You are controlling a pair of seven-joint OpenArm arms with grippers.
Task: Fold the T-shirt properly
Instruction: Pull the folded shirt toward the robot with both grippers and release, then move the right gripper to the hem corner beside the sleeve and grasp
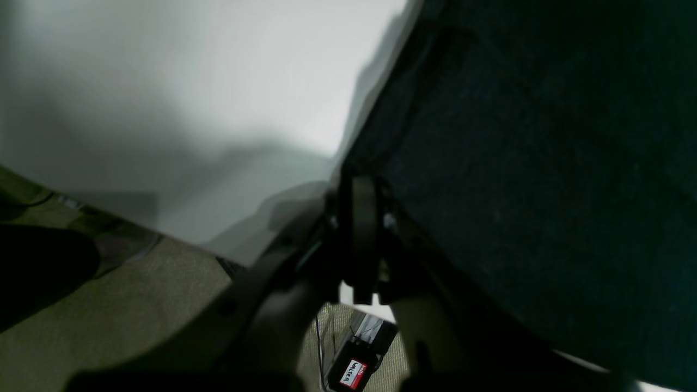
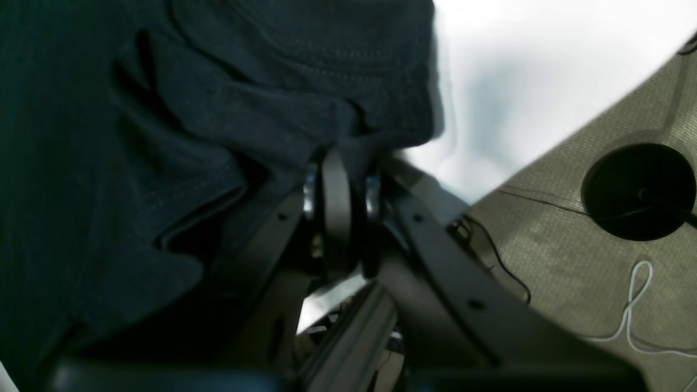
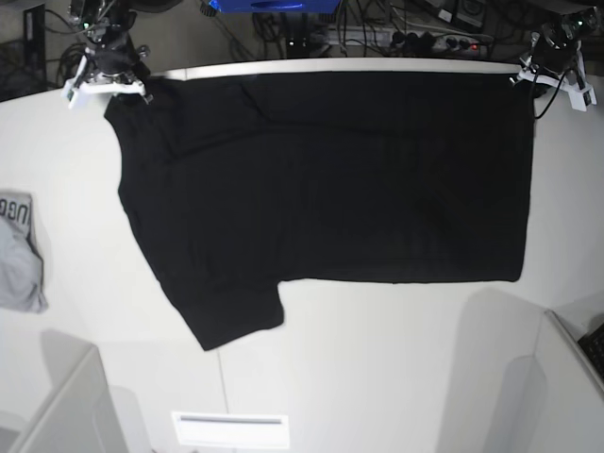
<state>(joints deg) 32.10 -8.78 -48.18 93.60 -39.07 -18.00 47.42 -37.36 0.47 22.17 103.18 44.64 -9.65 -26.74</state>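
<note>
Both arms are spreading the large plain black cotton T-shirt (image 3: 330, 179) flat on the white table (image 3: 396, 368). The left gripper (image 3: 552, 58) is pinching its two-o'clock corner, the right gripper (image 3: 106, 64) its ten-o'clock corner; the first fold likely follows.

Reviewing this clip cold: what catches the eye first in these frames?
The black T-shirt dominates, spread across the white table with one sleeve jutting toward the near edge. Both grippers pinch its far corners at the table's back edge: the right gripper at base-view left, the left gripper at right. A small grey garment lies at the left edge.
</note>
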